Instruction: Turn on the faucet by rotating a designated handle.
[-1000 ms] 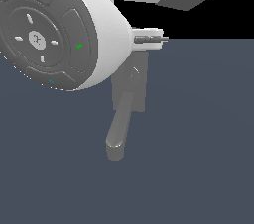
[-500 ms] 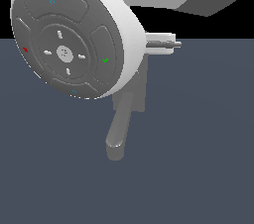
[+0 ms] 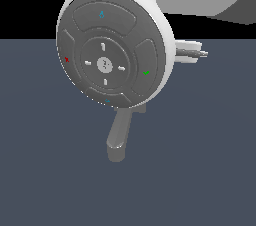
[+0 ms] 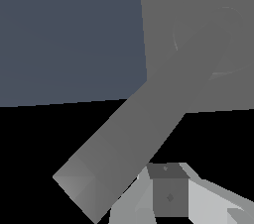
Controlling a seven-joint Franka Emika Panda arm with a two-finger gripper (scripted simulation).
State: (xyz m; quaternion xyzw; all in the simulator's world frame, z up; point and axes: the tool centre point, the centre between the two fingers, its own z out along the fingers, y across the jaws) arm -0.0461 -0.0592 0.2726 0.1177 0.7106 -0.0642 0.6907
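Dark slate-blue floor [image 3: 210, 170] under a black backdrop; nothing else on it but the fixture. Exterior view, left to right: large round arm housing [image 3: 112, 50] blocking most of the faucet [image 3: 120, 135], with only the thick spout [image 3: 118, 142] hanging out below it; thin metal prongs [image 3: 192, 52] protruding at the exterior view's right. Wrist view: flat grey handle [image 4: 124, 143] running diagonally from the base plate [image 4: 198, 39], one finger [image 4: 168, 193] of the gripper [image 4: 171, 196] just beside the bar's free end, contact not confirmable. Jaw opening: cannot tell, second finger not distinguishable.

Risks:
- Finger slipping off the bar's free end during the push; cause: contact far out along a slim bar.
- Pressing the spout instead; cause: blocked exterior view.
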